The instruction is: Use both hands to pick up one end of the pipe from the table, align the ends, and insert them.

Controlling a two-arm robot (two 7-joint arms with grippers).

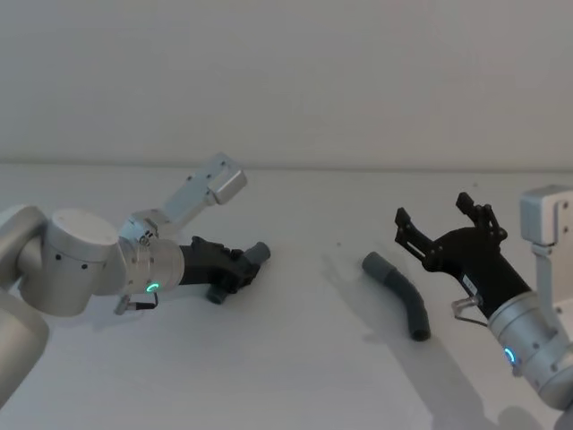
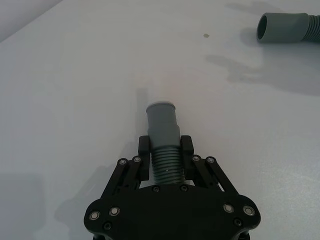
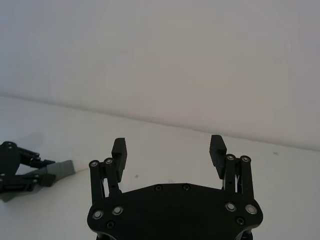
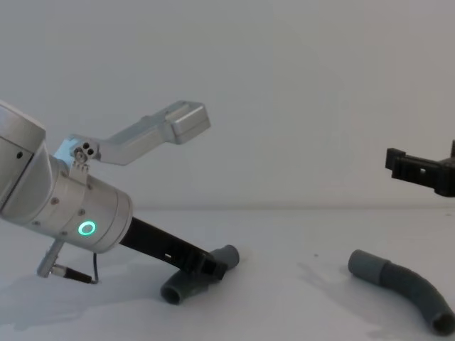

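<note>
Toward the white worktop's [image 1: 295, 376] left edge, the left hand [image 1: 243, 269] is clenching the ribbed middle of the short hose piece [image 2: 165, 162], its grey cuff [image 2: 162, 112] pointing toward the worktop's middle. Nearer the right edge, the longer curved hose piece [image 1: 401, 291] is lying flat, while the right hand [image 1: 433, 208] is hovering just beside it, opened wide and holding nothing.

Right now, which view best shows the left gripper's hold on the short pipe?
Left wrist view: left gripper shut on the short pipe, seen close. Head and chest show it sidelong, partly hidden; right wrist, far off.
</note>
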